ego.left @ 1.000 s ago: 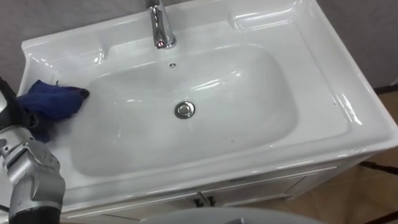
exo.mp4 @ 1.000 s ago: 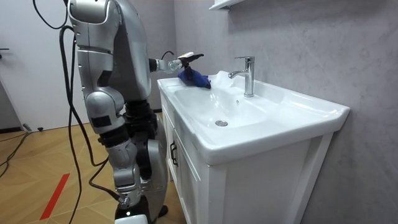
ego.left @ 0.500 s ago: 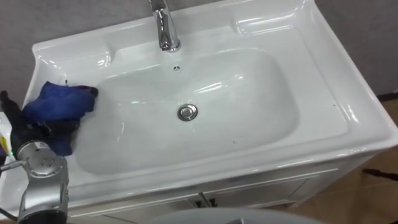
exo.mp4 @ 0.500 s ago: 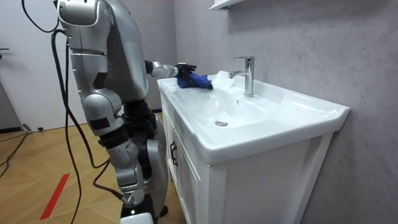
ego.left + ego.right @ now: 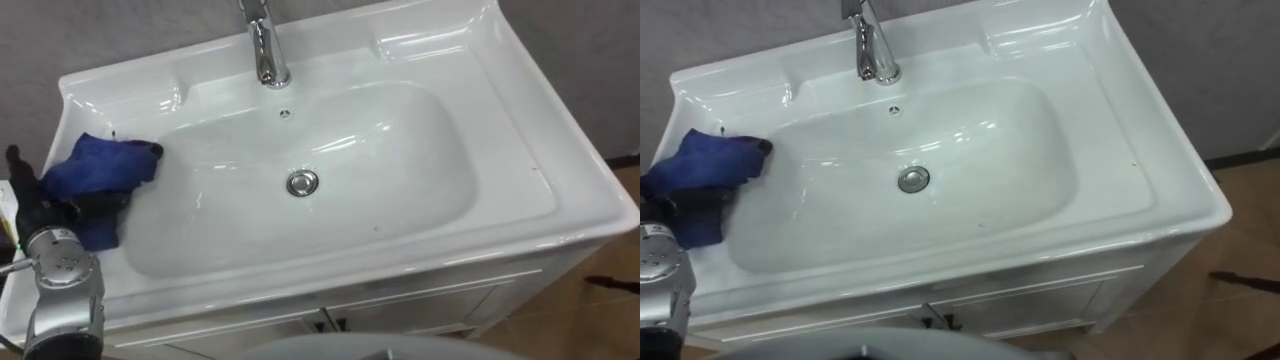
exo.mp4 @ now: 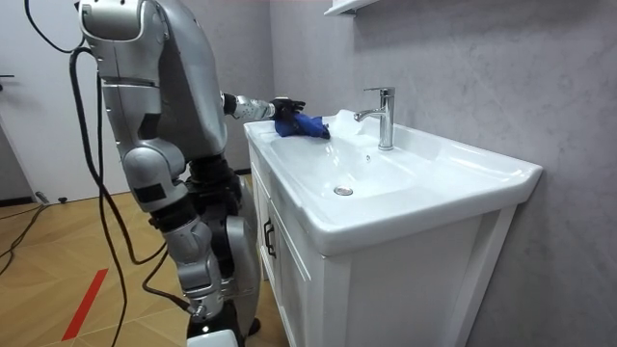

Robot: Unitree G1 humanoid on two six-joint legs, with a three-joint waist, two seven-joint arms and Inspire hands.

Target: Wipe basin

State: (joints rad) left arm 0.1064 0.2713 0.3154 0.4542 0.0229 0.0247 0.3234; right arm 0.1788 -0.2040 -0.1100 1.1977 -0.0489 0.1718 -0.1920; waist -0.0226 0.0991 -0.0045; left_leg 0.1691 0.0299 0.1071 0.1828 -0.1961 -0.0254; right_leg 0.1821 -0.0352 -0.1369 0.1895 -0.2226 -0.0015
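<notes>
A white basin (image 5: 520, 150) with a chrome tap (image 5: 265, 45) and a round drain (image 5: 302, 182) is set in a white cabinet. A crumpled blue cloth (image 5: 100, 168) lies on the basin's left rim, spilling slightly over the bowl's edge. My left hand (image 5: 62, 212) rests on the cloth's near side, its dark fingers open on it. In the room view the left hand (image 6: 282, 103) reaches out over the cloth (image 6: 303, 124) at the basin's far corner. I stand upright at the cabinet front.
Cabinet doors (image 5: 400, 310) sit just below the basin's front edge. A grey wall (image 6: 463, 67) runs behind the tap. Wooden floor (image 6: 58, 260) stretches behind me, with a red strip (image 6: 85, 302) on it.
A second ago my left hand was slightly above the cloth; it has come down onto the cloth. My torso has shifted a little away from the basin.
</notes>
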